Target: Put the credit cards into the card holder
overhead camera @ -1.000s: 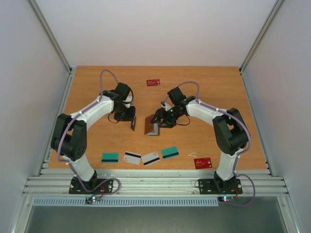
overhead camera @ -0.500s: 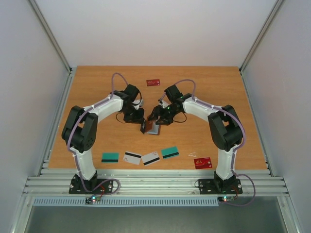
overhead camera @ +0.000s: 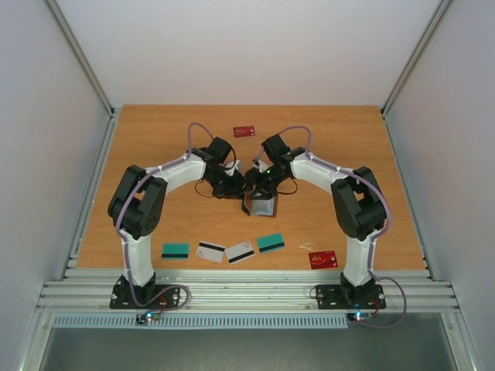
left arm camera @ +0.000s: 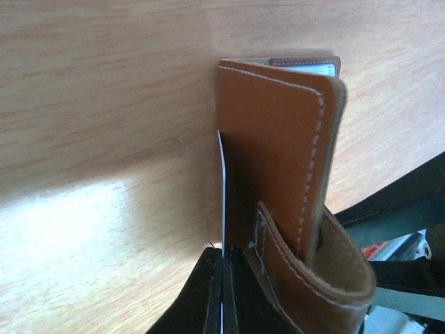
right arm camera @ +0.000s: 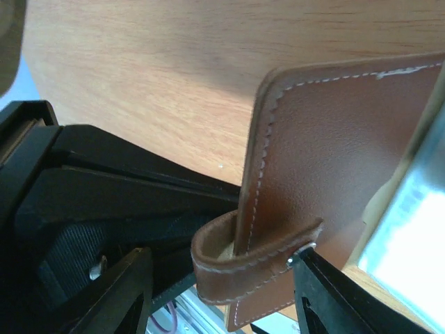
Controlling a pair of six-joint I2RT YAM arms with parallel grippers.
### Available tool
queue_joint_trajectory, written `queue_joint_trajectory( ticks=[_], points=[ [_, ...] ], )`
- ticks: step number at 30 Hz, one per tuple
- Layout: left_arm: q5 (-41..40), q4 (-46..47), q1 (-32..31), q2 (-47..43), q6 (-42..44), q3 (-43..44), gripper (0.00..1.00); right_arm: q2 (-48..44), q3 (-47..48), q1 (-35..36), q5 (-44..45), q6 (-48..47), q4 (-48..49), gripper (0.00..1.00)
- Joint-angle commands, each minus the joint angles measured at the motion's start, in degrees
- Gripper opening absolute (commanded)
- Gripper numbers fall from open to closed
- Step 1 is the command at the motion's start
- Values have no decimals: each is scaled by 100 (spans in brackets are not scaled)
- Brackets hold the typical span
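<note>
While the left gripper (left arm camera: 222, 263) pinches a card (left arm camera: 222, 195) beside the card holder (left arm camera: 278, 160), which the right gripper (right arm camera: 219, 278) clasps at centre frame, the card's edge may slip outside the pocket if misaligned.

No text, brand or number can be read anywhere. In the overhead view the red card (overhead camera: 244, 131) in the upper middle of the frame carries white print, and so does the second red card (overhead camera: 322, 259) at the lower right, but on both the marks are too small and blurred to make out as letters or figures. In the two wrist views the brown wallet (left arm camera: 278, 153) fills much of the frame, and its leather shows only pale stitching.
</note>
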Motion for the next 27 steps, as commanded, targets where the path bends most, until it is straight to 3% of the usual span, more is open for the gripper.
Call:
queue_joint_trajectory(
  ticks=[1, 5, 14, 22, 27],
  points=[
    [885, 652, -34, -32, -466, -437, 0, 225, 424, 49, 4, -81, -111, 57],
    [786, 428, -5, -184, -520, -751, 0, 576, 671, 52, -3, -84, -215, 56],
    [-200, -1137, 69, -1303, -290, -1049, 0, 1164, 1072, 23, -51, -280, -469, 55],
    [-868, -2693, 85, -2559, 40, -470, 0, 1442, 1281, 15, -164, -404, -615, 54],
    [-370, -2362, 89, -2904, 97, -328, 0, 1641, 1392, 17, -201, -428, -650, 54]
  ],
)
